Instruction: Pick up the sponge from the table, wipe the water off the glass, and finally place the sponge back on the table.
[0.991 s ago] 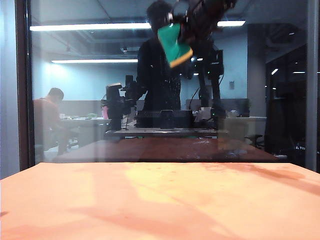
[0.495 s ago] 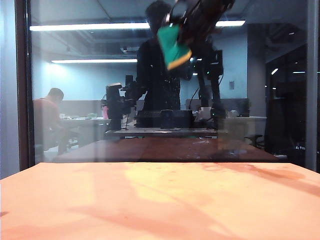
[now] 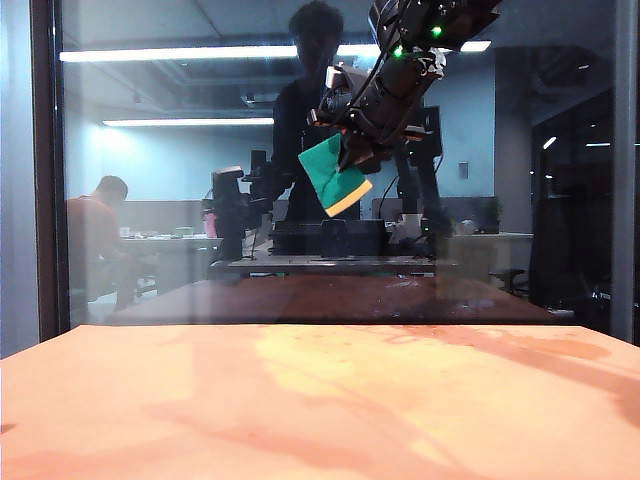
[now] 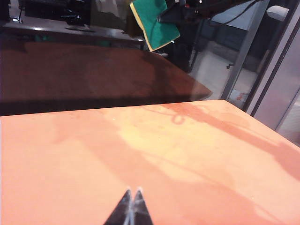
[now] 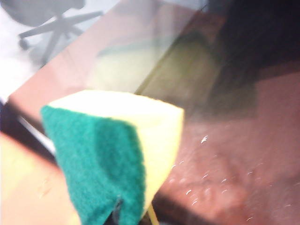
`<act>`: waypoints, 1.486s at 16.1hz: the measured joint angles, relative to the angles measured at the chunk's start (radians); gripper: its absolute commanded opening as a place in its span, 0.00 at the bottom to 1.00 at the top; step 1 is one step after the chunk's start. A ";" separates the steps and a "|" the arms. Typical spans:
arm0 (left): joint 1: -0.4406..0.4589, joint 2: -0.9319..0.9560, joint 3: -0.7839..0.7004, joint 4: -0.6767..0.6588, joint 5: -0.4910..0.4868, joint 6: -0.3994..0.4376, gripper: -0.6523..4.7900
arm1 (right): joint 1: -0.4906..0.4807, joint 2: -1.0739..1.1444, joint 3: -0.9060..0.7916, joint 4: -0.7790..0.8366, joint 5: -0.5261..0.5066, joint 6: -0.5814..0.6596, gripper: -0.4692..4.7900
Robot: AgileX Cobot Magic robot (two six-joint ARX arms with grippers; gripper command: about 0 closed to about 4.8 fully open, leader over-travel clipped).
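The sponge [image 3: 335, 176], green on one side and yellow foam on the other, is up against the glass [image 3: 150, 200] at upper middle, pinched in my right gripper [image 3: 357, 150], which is shut on it. In the right wrist view the sponge [image 5: 117, 150] fills the middle, my right gripper [image 5: 133, 215] is clamped round its near end, and small white water droplets [image 5: 205, 139] dot the pane beside it. My left gripper [image 4: 132, 194] is shut with nothing in it, low over the orange table [image 4: 70, 159]. The sponge [image 4: 153, 21] also shows far off in that view.
The glass has a dark vertical frame edge [image 3: 45, 170] at the left and a pale post [image 3: 625, 170] at the right. Office reflections, a standing figure and a seated person [image 3: 100, 240] show in the pane. The orange table [image 3: 320, 410] runs up to the glass.
My right arm has brought the sponge down the glass from near the top edge to a lower spot, slightly left. The left gripper has not moved.
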 measured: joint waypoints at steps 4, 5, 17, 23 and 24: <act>0.000 0.000 0.000 -0.002 0.000 0.000 0.11 | 0.001 -0.066 0.001 0.087 0.051 -0.005 0.08; 0.000 0.000 0.000 -0.002 0.000 0.000 0.11 | 0.000 -0.084 0.001 0.114 0.064 -0.005 0.08; 0.000 0.000 0.000 -0.003 0.000 0.000 0.11 | -0.001 -0.036 0.004 0.027 0.038 -0.009 0.08; 0.000 0.000 0.000 -0.003 0.000 0.000 0.11 | -0.002 -0.019 0.003 -0.016 0.039 -0.010 0.08; 0.000 0.000 0.000 -0.003 0.000 0.000 0.11 | -0.001 -0.038 0.002 0.005 0.051 -0.010 0.08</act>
